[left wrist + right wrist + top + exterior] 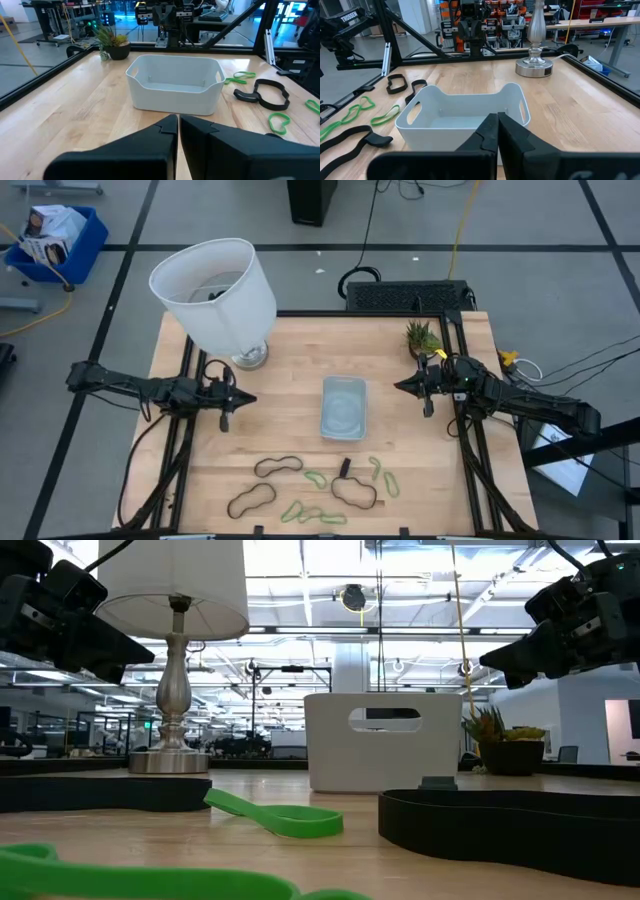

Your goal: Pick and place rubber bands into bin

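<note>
**Both arms wait over the table, bands lie near the front edge**

The wooden table (290,360) carries a white lamp (215,295) at its far left and a small plant (423,337) at its far right. The bin (343,406) stands in the middle and looks empty in both wrist views. The left gripper (246,398) hangs left of the bin, the right gripper (400,386) right of it; both have their fingers closed on nothing. The rubber bands (320,485), black and light green, are scattered on the near side of the bin. Only the high view shows their full number. The low view shows a green band (280,815) very close, and the bin's handle hole
</note>
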